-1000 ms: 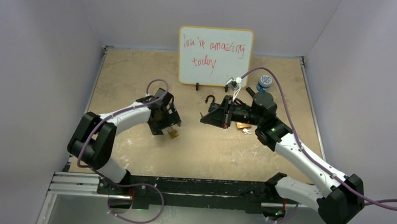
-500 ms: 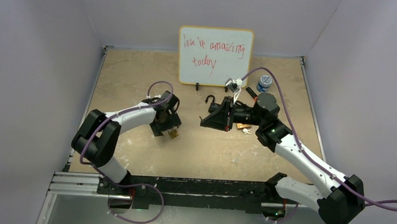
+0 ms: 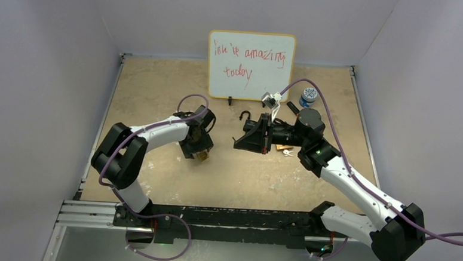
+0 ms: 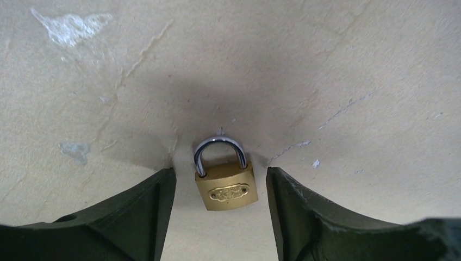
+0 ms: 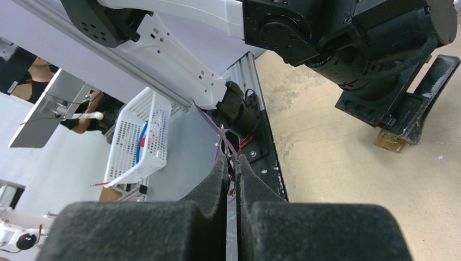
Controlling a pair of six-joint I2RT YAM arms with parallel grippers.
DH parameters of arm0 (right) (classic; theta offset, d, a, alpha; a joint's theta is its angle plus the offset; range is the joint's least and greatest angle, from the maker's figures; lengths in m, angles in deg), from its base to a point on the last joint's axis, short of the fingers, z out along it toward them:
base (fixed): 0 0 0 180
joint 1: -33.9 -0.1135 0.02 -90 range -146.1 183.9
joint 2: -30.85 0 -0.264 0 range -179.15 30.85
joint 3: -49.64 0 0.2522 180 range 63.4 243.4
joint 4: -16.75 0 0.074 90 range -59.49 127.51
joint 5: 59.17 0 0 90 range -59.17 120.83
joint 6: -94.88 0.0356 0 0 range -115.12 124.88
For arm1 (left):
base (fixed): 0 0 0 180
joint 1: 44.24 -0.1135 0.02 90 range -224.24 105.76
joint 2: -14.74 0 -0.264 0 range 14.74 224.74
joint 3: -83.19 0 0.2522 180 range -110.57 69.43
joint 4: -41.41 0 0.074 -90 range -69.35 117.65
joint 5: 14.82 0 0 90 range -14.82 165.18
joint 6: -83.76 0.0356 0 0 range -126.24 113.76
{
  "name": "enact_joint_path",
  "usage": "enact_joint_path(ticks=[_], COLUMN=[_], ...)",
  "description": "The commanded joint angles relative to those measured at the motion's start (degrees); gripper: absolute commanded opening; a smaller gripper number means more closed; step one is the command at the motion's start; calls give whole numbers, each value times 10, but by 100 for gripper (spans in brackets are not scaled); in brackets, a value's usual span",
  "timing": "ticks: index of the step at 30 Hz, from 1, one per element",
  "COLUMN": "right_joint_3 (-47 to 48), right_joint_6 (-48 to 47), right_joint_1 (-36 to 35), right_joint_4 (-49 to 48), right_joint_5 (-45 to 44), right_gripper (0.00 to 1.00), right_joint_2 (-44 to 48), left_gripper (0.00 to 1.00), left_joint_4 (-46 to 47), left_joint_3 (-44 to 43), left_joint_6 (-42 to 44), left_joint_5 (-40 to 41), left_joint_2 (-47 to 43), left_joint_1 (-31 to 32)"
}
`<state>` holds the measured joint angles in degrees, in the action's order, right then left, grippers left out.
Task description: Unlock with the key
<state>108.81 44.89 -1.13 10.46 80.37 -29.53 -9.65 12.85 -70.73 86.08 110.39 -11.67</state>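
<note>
- Padlock (image 4: 224,182): brass body, steel shackle pushed home. It lies flat on the desk (image 4: 337,65), lower centre of your left wrist view, shackle pointing up-frame. From overhead you see only a brass corner, as the rest sits under the left hand.
- Left hand (image 4: 219,173): spread open, one finger on each side of the padlock with a gap on both sides.
- Right hand (image 5: 232,163): fingers pressed together, mid-frame overhead. You cannot tell if they pinch anything.
- Keys (image 3: 287,152): small and pale, on the desk beside the right arm. Details are too small to make out.

Brass-gold padlock (image 4: 227,188) — silver shackle (image 4: 217,142), black fingers (image 4: 133,217), mottled tan table (image 4: 337,70), red-lettered whiteboard (image 3: 250,66)
</note>
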Motion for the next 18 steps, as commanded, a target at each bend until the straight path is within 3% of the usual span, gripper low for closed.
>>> enact_joint_path(ticks=[1,12,18], right_joint_3=[4,7,8], right_joint_6=[-19,-29,-34], right_joint_1=[0,0,0], right_joint_4=[2,24,37], right_joint_5=[-7,-21,-28], right_gripper=[0,0,0], right_joint_2=[4,16,23], left_gripper=[63,55,55], left_joint_4=[-49,-73,-49], left_joint_3=[-31,-49,-46], left_joint_6=[-16,-66,-59], left_joint_5=[-5,73,73], left_joint_2=[8,42,56], left_joint_1=[21,31,31])
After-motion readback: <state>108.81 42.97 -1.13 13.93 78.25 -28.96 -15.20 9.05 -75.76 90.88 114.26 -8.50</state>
